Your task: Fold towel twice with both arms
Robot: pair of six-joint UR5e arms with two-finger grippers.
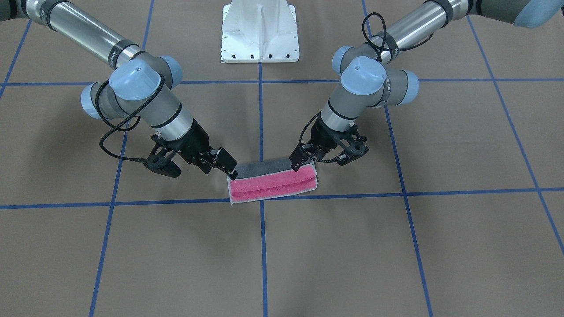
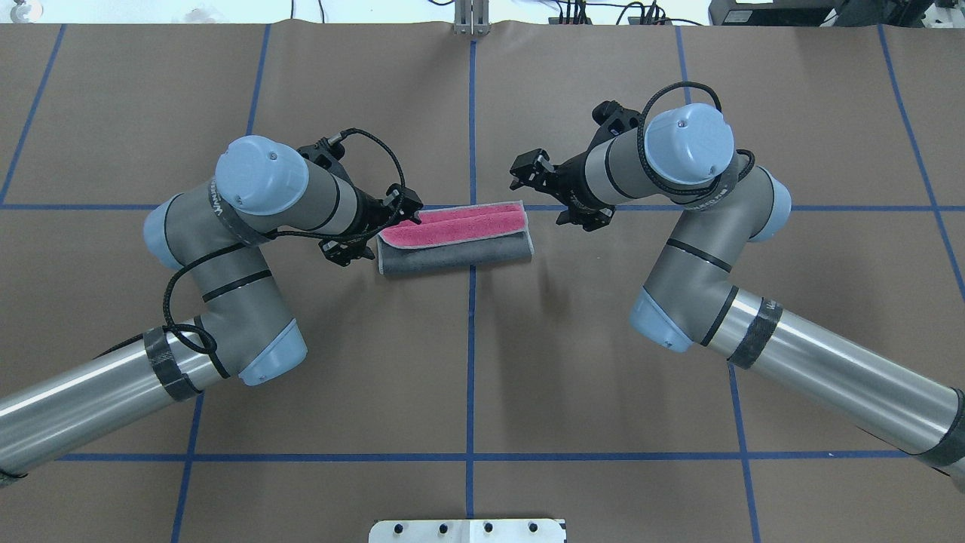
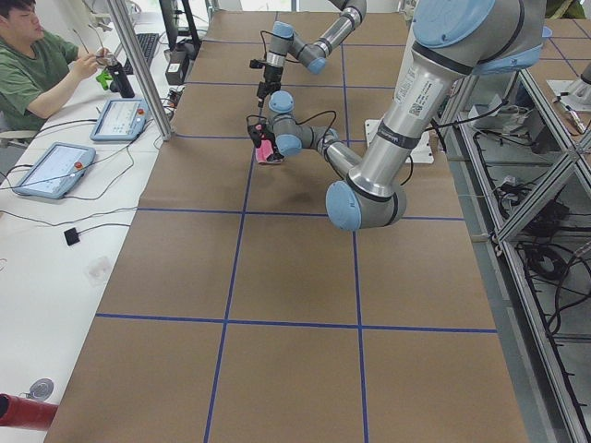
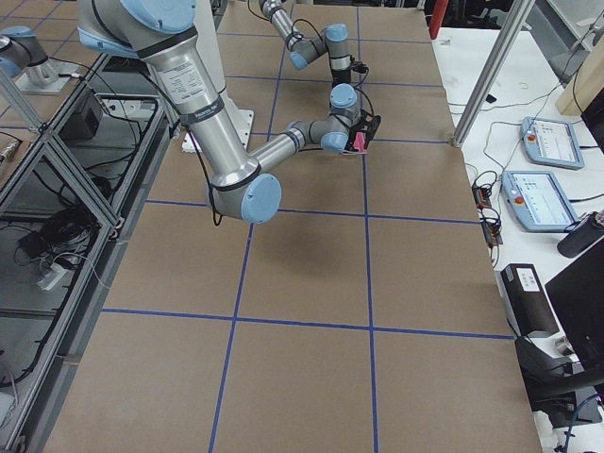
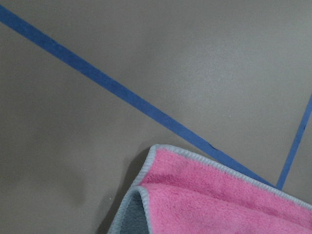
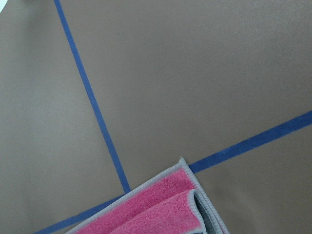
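The towel lies flat at the table's middle, folded into a narrow strip with a pink band along one long side and dark grey along the other. My left gripper stands open at one short end, its fingers raised above the towel's corner. At the other end my right gripper is open too, its fingers raised above the table near the cloth. Each wrist view shows a free towel corner and no fingers. Nothing is held.
The white pedestal base stands at the robot's side of the table. Blue tape lines grid the brown surface. A seated person and control tablets are at a side bench.
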